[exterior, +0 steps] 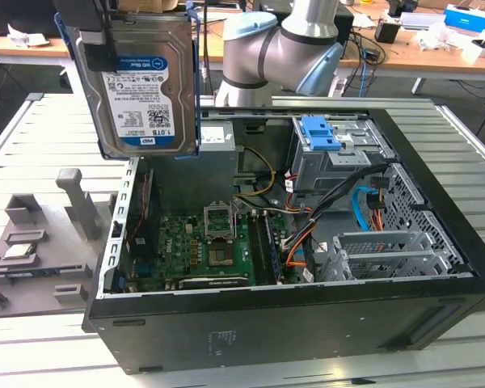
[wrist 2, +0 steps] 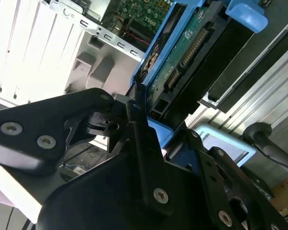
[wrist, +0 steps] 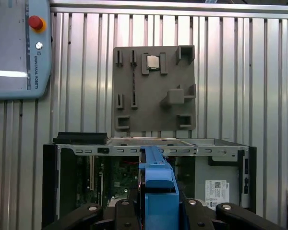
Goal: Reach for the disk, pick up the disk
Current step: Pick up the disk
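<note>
The disk, a silver hard drive with a white-and-blue label and blue side rails, hangs upright in the air above the back corner of the open computer case, toward the exterior view's left. My gripper is shut on its upper end at the frame's top edge. In the second wrist view the black fingers clamp the disk by its blue rail. In the first wrist view the disk shows edge-on between the gripper fingers, over the case below.
Inside the case are a green motherboard, cables and a grey drive cage with a blue latch. A grey fixture plate holding a small square chip lies beside the case on the slatted table. A teach pendant rests nearby.
</note>
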Tool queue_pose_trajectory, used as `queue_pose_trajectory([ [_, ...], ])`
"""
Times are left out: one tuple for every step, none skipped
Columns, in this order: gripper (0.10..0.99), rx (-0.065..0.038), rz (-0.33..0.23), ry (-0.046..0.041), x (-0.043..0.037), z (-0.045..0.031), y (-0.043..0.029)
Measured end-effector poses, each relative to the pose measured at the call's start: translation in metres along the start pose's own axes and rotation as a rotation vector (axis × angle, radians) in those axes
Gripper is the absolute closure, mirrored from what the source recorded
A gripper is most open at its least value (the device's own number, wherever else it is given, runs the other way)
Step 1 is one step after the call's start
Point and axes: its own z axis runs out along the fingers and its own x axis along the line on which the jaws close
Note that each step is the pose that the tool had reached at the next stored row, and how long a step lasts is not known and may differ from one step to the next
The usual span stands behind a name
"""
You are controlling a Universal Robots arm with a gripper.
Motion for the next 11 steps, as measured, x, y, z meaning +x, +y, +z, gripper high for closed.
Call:
queue_pose_trajectory([
  [0.718,0.000,0.000,0.0000,0.0012,0.0000,0.0000],
  [0.718,0.000,0.000,-0.0001,0.0028,0.0000,0.0000],
  [0.718,0.000,0.000,0.0000,0.0046,0.0000,0.0000],
  [0.718,0.000,0.000,0.0000,0.0055,0.0000,0.0000],
  [0.718,0.000,0.000,-0.0001,0.0065,0.0001,0.0000],
  [0.718,0.000,0.000,0.0000,0.0081,0.0000,0.0000],
  [0.718,0.000,0.000,0.0000,0.0091,0.0000,0.0000],
  [0.718,0.000,0.000,-0.0001,0.0102,0.0000,0.0000],
  [0.718,0.000,0.000,0.0000,0.0111,0.0000,0.0000],
  [0.718,0.000,0.000,0.0000,0.0120,0.0001,0.0000],
  [0.718,0.000,0.000,0.0000,0.0130,0.0001,0.0000],
])
